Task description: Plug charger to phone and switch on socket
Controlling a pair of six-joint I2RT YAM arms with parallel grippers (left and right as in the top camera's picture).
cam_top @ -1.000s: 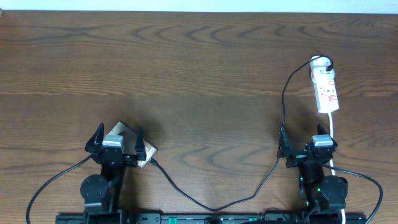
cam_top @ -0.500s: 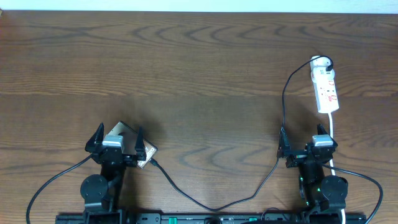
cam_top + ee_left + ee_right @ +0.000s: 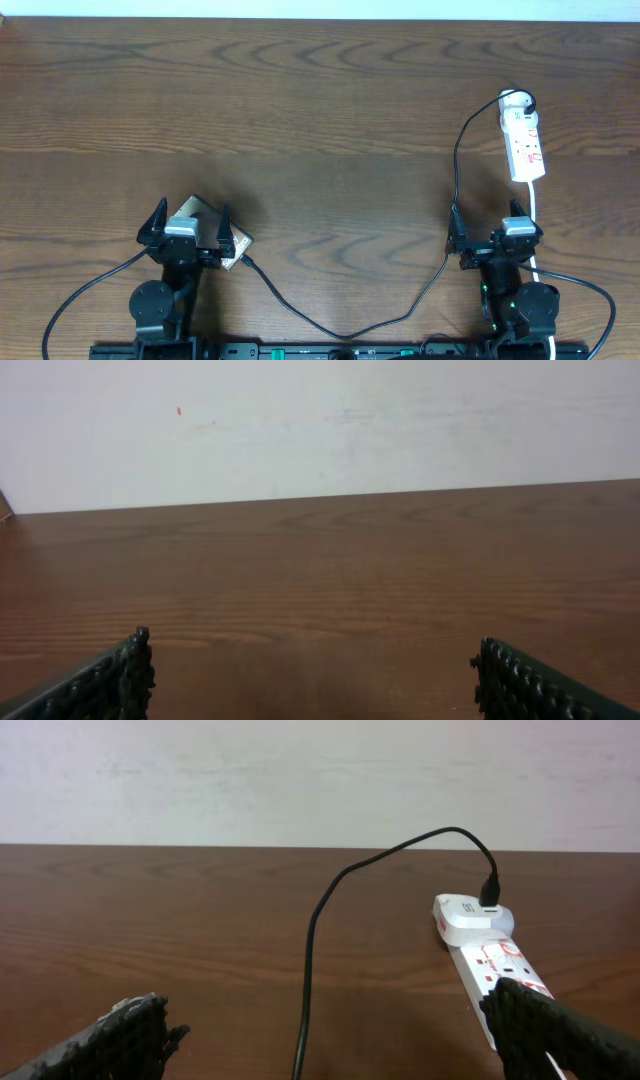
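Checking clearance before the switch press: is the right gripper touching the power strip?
Apart. Overhead view shows a clear gap between the right gripper and the power strip.

Your right gripper (image 3: 325, 1025): jaws spread wide, one finger at each lower corner of view. Socket (image 3: 490, 965) lies on table (image 3: 150, 920), ahead and to right; red marks on face, near end hidden behind right finger. White adapter (image 3: 462, 915) at its far end. Charger (image 3: 308, 960) cable plugged into adapter; arcs up, left, then down between fingers to bottom edge. White wall (image 3: 300, 780) behind.
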